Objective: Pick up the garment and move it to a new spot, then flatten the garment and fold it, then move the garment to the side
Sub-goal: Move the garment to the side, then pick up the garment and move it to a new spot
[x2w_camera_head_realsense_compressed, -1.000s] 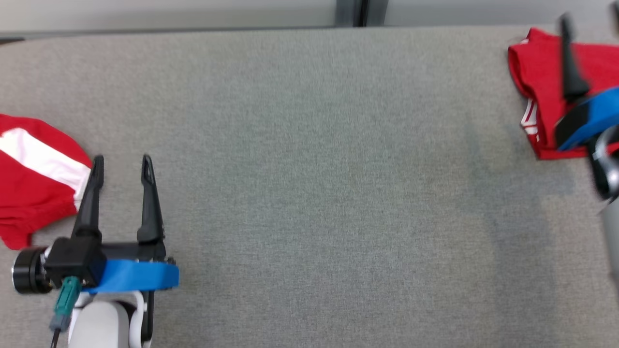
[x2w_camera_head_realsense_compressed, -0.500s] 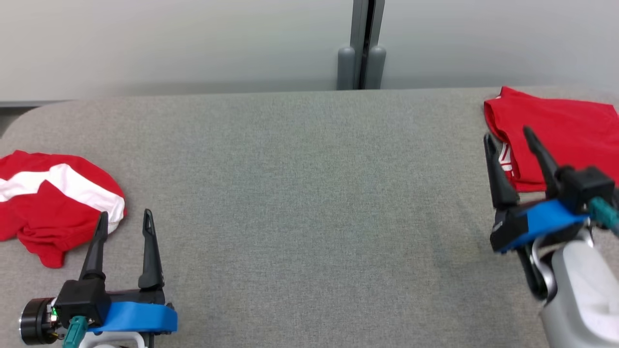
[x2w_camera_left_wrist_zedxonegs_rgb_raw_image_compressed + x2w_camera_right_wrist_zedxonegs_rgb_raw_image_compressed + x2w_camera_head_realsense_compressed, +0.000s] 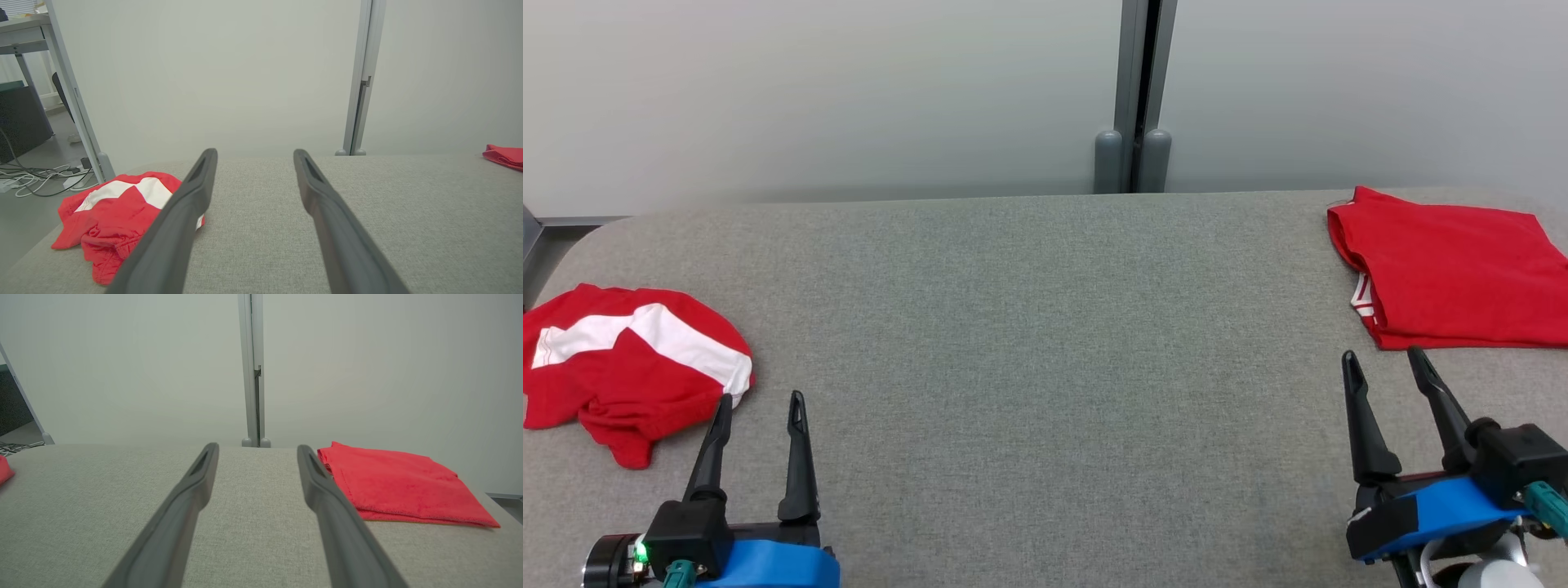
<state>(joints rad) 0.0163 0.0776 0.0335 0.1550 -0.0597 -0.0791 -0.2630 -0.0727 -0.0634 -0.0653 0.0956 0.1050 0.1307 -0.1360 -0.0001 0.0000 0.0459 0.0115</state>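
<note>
A grey woven-fabric tabletop is stretching across the head view, and two garments are lying on it, well apart from each other. A crumpled red garment with a broad white band is sitting in a loose heap at the left end of the tabletop. A neatly folded red cloth garment is lying flat at the right end, close to the far edge, with thin white stripes peeking out along its left fold. The left gripper is hovering at the near left, its two long dark fingers pointing toward the far wall and standing wide apart with nothing between them; the left fingertip is showing just beside the near right edge of the crumpled heap (whether it is touching the cloth cannot be told). The right gripper is hovering at the near right, its fingers likewise spread and empty, the tips aiming at the near edge of the folded garment, near it but apart. Pale grey wall panels are standing behind the far edge, with a grey upright post running down their seam. In the left wrist view, white and dark cables are trailing over the floor beyond the tabletop's left end.
</note>
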